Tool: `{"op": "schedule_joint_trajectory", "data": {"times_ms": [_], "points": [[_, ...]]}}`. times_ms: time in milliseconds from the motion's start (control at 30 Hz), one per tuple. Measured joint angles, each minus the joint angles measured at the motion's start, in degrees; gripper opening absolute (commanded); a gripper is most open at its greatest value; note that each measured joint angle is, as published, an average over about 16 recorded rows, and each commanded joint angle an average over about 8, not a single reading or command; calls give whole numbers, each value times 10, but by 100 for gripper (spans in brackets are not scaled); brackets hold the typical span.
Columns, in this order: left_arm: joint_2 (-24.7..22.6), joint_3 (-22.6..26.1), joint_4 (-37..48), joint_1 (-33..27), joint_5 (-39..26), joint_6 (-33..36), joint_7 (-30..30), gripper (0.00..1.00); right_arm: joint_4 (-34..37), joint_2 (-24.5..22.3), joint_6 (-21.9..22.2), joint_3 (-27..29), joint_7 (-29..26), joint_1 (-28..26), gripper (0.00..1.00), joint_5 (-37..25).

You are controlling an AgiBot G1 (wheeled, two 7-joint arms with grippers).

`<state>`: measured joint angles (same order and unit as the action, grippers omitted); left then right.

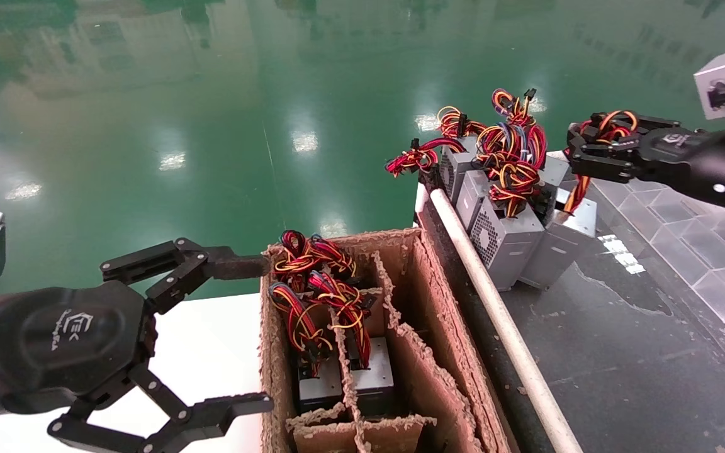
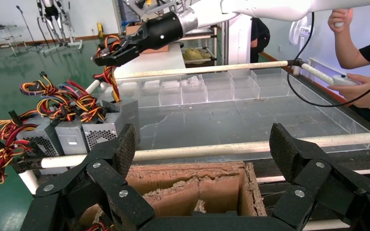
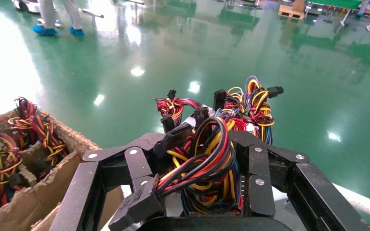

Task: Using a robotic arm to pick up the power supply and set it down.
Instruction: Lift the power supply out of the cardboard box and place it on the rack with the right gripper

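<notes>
Right end effector [image 1: 579,153] clamped on wire bundle of power supply [image 1: 562,242], box at row's end on conveyor; setting down remaining. Left end effector [image 1: 255,333] spread apart beside cardboard box [image 1: 400,302].

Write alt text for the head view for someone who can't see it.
The right gripper is shut on the wire bundle of a power supply among others on the tray. The left gripper hangs open beside a divided cardboard box holding more.
</notes>
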<state>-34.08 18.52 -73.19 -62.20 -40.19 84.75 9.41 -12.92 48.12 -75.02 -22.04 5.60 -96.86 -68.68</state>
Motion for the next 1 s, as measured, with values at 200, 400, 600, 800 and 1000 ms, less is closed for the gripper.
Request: {"op": "schedule_joint_trajectory", "data": {"times_ms": [200, 400, 600, 800, 1000], "points": [[0, 0, 0, 0, 0, 0, 0, 100, 34, 23, 13, -10, 10, -23, 0, -16], [0, 0, 0, 0, 0, 0, 0, 100, 63, 41, 21, -20, 18, -40, 0, -30], [0, 0, 0, 0, 0, 0, 0, 100, 86, 50, 25, -26, 23, -50, 15, -39], [0, 0, 0, 0, 0, 0, 0, 100, 101, 54, 25, -26, 29, -56, 90, -40], [0, 1, 0, 0, 0, 0, 0, 100, 110, 55, 20, -24, 35, -60, 100, -37]]}}
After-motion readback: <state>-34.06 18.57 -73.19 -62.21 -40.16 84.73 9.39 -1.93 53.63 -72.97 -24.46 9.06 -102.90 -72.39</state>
